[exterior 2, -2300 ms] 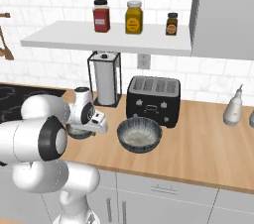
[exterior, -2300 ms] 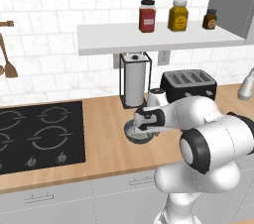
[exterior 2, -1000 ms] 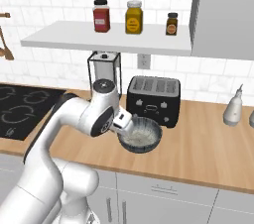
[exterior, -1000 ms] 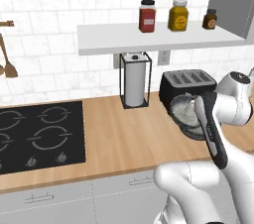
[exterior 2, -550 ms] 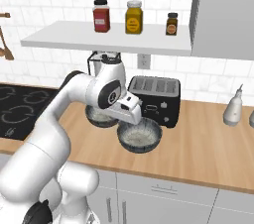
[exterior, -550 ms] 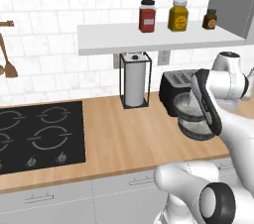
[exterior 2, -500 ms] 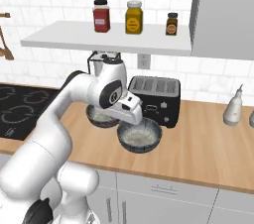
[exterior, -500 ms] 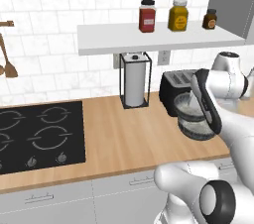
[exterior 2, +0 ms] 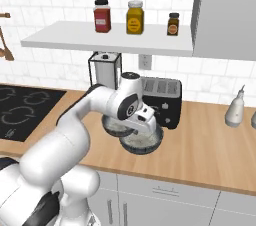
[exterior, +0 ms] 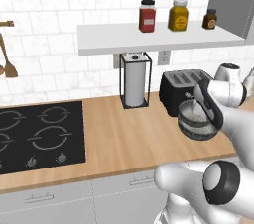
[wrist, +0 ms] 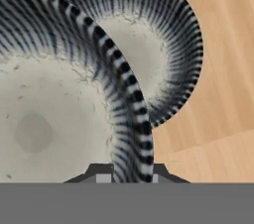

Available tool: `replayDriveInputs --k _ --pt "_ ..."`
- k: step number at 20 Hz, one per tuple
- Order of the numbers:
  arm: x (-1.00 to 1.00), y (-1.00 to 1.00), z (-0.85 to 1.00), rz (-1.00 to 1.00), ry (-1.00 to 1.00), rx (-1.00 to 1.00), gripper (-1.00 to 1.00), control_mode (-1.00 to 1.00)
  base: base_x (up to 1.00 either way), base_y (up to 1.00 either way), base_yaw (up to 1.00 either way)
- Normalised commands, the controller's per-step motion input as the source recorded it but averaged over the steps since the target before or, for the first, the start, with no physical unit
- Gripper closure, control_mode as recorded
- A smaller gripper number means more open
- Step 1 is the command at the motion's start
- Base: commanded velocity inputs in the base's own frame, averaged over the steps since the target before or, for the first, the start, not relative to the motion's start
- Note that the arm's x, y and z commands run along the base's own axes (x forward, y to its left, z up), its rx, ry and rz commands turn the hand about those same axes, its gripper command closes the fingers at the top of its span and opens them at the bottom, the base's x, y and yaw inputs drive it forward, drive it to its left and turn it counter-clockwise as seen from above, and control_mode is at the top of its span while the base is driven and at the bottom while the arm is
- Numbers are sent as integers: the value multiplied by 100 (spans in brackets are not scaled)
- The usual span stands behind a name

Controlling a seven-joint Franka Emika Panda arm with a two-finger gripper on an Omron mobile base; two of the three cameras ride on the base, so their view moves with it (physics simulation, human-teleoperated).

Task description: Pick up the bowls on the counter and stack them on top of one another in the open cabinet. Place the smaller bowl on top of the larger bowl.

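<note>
My gripper (exterior 2: 131, 127) is shut on the rim of the smaller bowl (exterior 2: 115, 126) and holds it low over the counter (exterior 2: 210, 150), in front of the toaster. The larger bowl (exterior 2: 145, 144) rests on the wood just to its right, the two overlapping. In the hand view the smaller bowl (wrist: 49, 119) sits close with its pale inside showing, its ribbed rim between my fingertips (wrist: 130, 171). Beyond it lies the larger bowl (wrist: 149, 54). A dark ribbed bowl wall (exterior: 197, 130) shows under my forearm; I cannot tell which bowl it is. The open cabinet (exterior 2: 100, 37), a white shelf, hangs above.
Three jars (exterior 2: 134, 17) stand on the shelf's right half. A black toaster (exterior 2: 165, 101) and a paper-towel roll (exterior 2: 106, 72) stand against the wall behind the bowls. A grey bottle (exterior 2: 234, 107) stands to the right, and the stovetop (exterior: 39, 134) lies to the left.
My arm has carried the smaller bowl from the middle of the counter to the right. In the last half second it moved slightly right and down beside the larger bowl.
</note>
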Motion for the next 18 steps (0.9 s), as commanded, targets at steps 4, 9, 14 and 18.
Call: replayDriveInputs --k 4,9,14,18 --pt "38 -29 -17 0 0 0 100 -100 0 0 0" --pt "24 -35 -13 0 0 0 100 -100 0 0 0" --pt "2 -25 -22 0 0 0 100 -100 0 0 0" --pt "0 -2 -34 0 0 0 100 -100 0 0 0"
